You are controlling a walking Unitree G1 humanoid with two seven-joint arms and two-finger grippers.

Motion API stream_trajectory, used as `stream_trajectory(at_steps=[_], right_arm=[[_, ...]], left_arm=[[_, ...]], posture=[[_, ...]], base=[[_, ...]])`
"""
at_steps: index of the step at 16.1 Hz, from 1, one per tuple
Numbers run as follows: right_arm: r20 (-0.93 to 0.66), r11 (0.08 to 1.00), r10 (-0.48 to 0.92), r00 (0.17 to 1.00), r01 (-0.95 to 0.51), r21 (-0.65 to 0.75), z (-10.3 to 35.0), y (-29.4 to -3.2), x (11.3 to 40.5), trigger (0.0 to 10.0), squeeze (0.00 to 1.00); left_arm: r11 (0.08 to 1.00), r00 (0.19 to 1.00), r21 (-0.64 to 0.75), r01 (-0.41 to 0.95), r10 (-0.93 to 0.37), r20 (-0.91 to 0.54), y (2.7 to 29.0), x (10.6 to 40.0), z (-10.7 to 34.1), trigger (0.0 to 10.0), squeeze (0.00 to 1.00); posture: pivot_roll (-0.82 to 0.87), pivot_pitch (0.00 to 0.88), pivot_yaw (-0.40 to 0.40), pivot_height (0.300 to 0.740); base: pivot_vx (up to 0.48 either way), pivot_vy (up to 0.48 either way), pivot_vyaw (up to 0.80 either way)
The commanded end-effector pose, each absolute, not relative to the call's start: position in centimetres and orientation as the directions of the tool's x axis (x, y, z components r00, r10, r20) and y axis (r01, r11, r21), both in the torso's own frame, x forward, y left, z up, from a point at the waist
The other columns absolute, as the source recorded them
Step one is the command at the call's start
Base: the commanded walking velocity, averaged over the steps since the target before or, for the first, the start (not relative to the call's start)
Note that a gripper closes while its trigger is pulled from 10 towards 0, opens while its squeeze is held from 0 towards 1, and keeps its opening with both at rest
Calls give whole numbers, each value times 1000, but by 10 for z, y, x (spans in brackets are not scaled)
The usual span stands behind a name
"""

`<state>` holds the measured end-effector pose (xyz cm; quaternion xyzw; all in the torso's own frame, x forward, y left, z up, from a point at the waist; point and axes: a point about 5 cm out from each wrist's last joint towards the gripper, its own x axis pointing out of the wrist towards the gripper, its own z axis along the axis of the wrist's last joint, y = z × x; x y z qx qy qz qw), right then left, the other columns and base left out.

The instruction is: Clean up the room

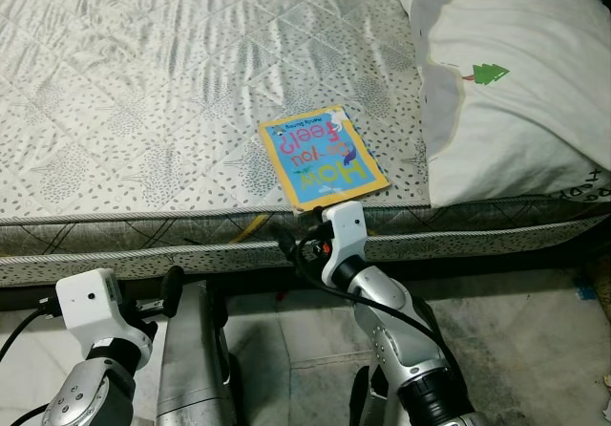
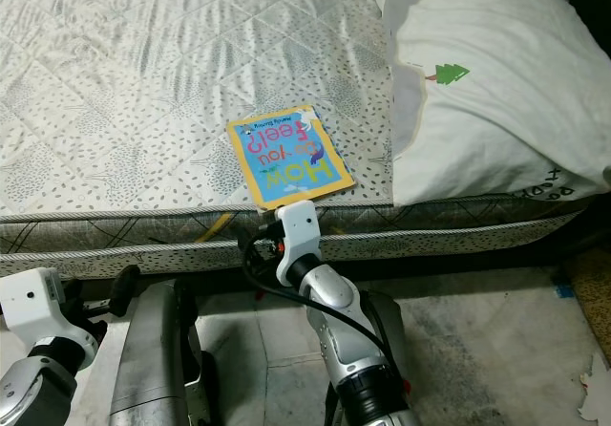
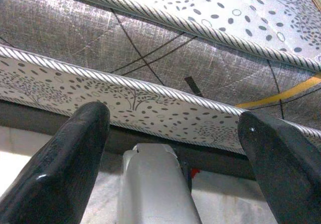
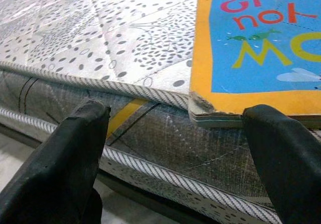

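one book (image 1: 323,157) on the bed (image 1: 143,92), blue cover with a yellow border. one white pillow (image 1: 516,82) up at the bed's right side. one mattress, two piped seams along its edge. two robot arms, one hand apiece.

Silver arms, white wrist housings, black cables, black-fingered right claw (image 4: 175,148)

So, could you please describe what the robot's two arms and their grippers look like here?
Both arms are silver metal with dark joints and end in white wrist housings. Black cables loop beside the right arm and trail from the left arm. The right gripper and left gripper each have two long, glossy black fingers.
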<state>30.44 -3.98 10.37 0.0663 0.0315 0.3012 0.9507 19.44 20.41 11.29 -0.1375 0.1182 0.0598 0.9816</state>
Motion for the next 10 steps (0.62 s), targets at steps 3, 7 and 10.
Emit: stream_trajectory(at_steps=[3,7,10], right_arm=[[-16,811,573,819,-565,152,102,-35,305,10000,0],[-2,797,588,809,-580,168,104,-30,305,10000,0],[-1,775,614,790,-603,188,104,-27,301,10000,0]], left_arm=[[961,967,-246,-126,64,-247,202,193,116,10000,0],[962,968,-245,-120,58,-244,201,194,116,10000,0],[962,972,-251,-106,47,-229,200,196,119,10000,0]], posture=[[109,288,-39,490],[108,286,-42,490],[106,284,-41,490]], base=[[0,0,0],[0,0,0],[0,0,0]])
